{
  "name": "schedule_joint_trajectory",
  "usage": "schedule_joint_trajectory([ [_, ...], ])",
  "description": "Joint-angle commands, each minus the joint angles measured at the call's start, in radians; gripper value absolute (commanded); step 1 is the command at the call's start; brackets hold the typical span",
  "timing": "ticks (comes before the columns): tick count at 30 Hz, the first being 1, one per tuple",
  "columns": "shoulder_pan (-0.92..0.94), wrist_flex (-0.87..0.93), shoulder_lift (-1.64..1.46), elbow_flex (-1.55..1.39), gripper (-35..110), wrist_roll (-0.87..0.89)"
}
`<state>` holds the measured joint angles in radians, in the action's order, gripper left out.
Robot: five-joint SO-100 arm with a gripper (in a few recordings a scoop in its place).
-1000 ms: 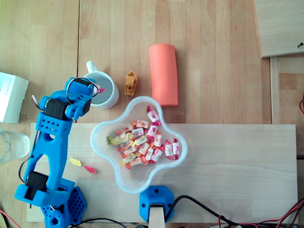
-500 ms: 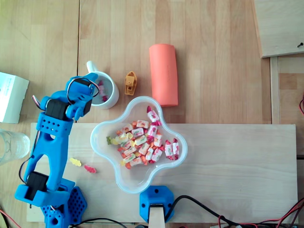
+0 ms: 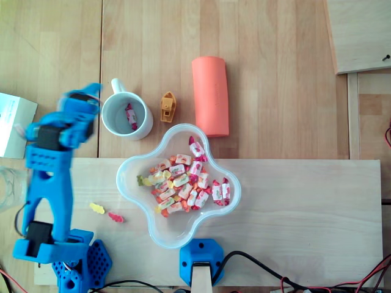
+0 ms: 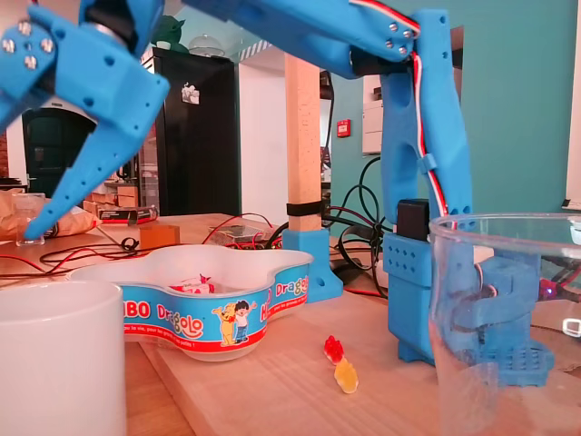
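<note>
The blue gripper (image 3: pixel 84 101) is hanging just left of the white mug (image 3: pixel 146 127) in the overhead view, apart from its rim and smeared by motion. In the fixed view one long tapered finger (image 4: pixel 86 168) is pointing down and to the left, above and behind the mug (image 4: pixel 59 354), with nothing clinging to it. Its partner is not showing clearly, but the fingers are standing partly open. The gripper is touching nothing.

A pink-wrapped candy (image 3: pixel 130 116) is lying inside the mug, towards the right of its floor. Just to the right of the mug, an orange toy boat (image 3: pixel 167 106) is sitting on the table, and beyond that a salmon-coloured cylinder (image 3: pixel 210 96) is lying lengthwise.

Below the mug, a clear lobed bowl (image 3: pixel 172 231) is resting on the wooden board (image 3: pixel 293 207), holding a heap of wrapped candies (image 3: pixel 183 182). The fixed view is showing printed lettering on its wall (image 4: pixel 195 313). Left of the bowl, a yellow gummy (image 3: pixel 96 208) and a red gummy (image 3: pixel 115 217) are lying loose on the board, near the arm's base. A clear plastic cup (image 3: pixel 12 183) is standing at the left edge, below a white box (image 3: pixel 15 122).
</note>
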<state>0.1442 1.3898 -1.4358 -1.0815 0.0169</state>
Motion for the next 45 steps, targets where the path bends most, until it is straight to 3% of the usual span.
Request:
schedule_joint_trajectory([
  [1, -0.121, 0.006, -0.092, 0.037, 23, 0.011],
  [6, -0.268, -0.008, -0.089, -0.017, 24, 0.014],
  [10, -0.316, -0.117, -0.091, -0.147, 24, 0.087],
  [17, -0.314, -0.397, -0.114, -0.494, 23, 0.201],
  [23, -0.322, -0.646, -0.114, -0.673, 23, 0.187],
  [39, -0.324, -1.039, -0.121, -1.000, 23, 0.164],
  [45, -0.328, -1.255, -0.319, -1.247, 23, 0.160],
])
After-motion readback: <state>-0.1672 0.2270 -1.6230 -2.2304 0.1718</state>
